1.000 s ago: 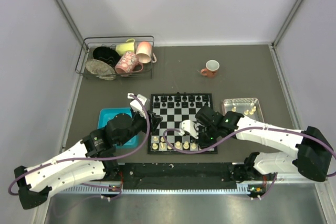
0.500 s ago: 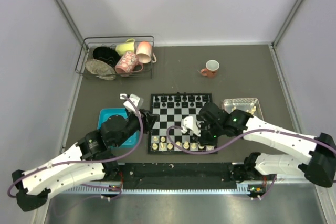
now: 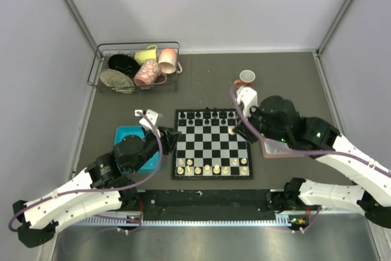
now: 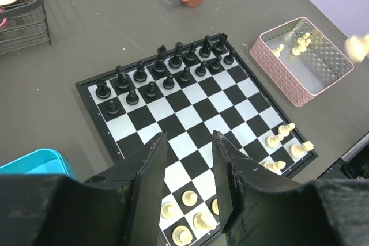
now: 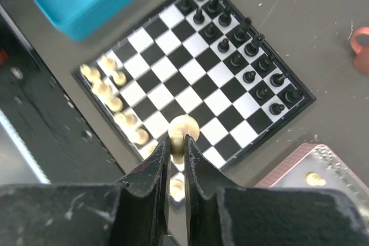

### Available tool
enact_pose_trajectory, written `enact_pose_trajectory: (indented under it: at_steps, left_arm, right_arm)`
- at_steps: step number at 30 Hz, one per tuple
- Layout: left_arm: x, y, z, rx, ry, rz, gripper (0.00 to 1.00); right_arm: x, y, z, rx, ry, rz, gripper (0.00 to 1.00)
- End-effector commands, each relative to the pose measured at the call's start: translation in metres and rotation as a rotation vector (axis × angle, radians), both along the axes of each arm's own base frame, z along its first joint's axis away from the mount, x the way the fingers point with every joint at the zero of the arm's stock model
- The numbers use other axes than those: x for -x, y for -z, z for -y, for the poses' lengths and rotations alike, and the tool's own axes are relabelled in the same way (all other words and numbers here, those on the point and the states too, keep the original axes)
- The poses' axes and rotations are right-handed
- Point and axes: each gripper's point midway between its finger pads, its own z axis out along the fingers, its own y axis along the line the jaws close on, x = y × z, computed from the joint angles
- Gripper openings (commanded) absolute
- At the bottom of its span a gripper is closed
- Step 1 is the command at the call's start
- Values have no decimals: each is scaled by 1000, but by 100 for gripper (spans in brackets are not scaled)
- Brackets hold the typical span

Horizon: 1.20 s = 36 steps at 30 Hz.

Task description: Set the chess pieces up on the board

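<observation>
Over right edge of board [image 3: 211, 145] | right gripper [image 5: 177, 142] pinches one cream piece [image 5: 183, 128], held high to clear standing ones | left gripper [image 4: 189, 142] parted, empty, at board's near-left, giving room | more cream pieces [image 3: 208, 168] line near rows, spares in tray [image 4: 278, 73] right of board

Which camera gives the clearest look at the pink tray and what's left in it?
Left wrist: the pink rectangular metal tray is seen whole from above, several cream chess pieces inside. Top external shows only an edge beneath the right arm. Right wrist catches one corner, one piece visible.
</observation>
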Motion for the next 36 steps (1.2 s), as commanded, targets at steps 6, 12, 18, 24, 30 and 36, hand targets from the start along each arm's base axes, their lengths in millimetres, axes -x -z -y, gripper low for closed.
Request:
enact_pose_trajectory:
  at_steps: [6,12,18,24,30,36]
  left_arm:
    - [-3,-9,-1,20,-22,4,42]
    - [-1,-6,-6,36,-31,0,42]
    - [-3,2,-8,14,-45,-5,42]
    - [-5,10,-9,13,-57,1,41]
    - [-6,22,-7,-3,-54,-2,39]
    - [-6,25,-6,-8,-51,-6,39]
  right_arm:
    - [-5,7,-6,-155,577,-430,0]
    - [10,59,17,-166,779,-547,0]
    - [22,80,23,-183,842,-573,0]
    - [36,104,23,-148,876,-576,0]
    - [46,126,23,-105,878,-560,0]
    - [44,141,9,-87,815,-547,0]
